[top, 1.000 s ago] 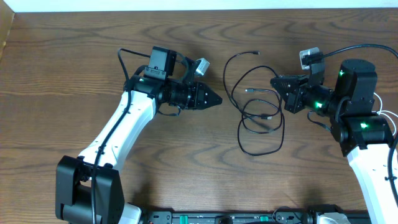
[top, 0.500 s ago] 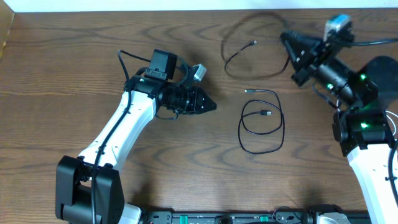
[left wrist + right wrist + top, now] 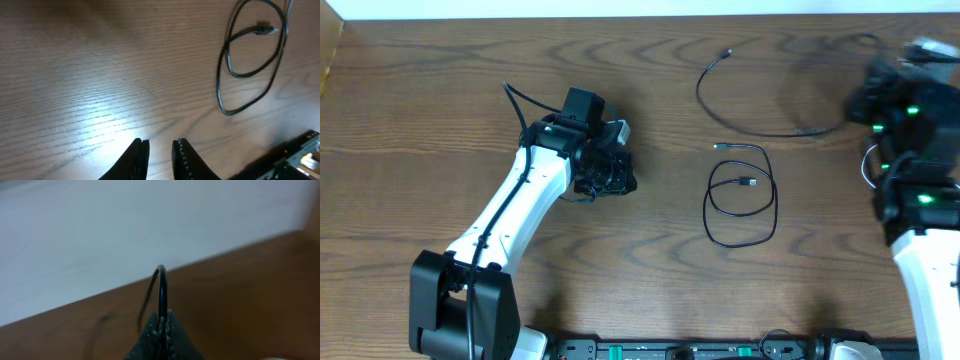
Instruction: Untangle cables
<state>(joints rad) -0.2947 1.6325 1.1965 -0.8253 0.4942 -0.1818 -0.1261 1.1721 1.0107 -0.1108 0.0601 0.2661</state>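
cables look separated: right gripper [image 3: 161, 328] is clamped on the raised cable [image 3: 712, 113] at far right; the coiled cable [image 3: 706, 212] lies centrally, clear of it. left gripper [image 3: 160, 151], slightly parted, is empty. the held cable still has to be set down.

1. Stretched diagonally from the near-left base toward the middle, white forearm leading to the left gripper [image 3: 160, 144].
2. Tipped steeply down, close above the desk [image 3: 75, 75], jaws parted by a narrow gap, empty.
3. Raised at the far right, with the right gripper [image 3: 162, 325] turned toward the far edge.
4. Clamped tight there, jaws pinched together on a black cable [image 3: 161, 282].
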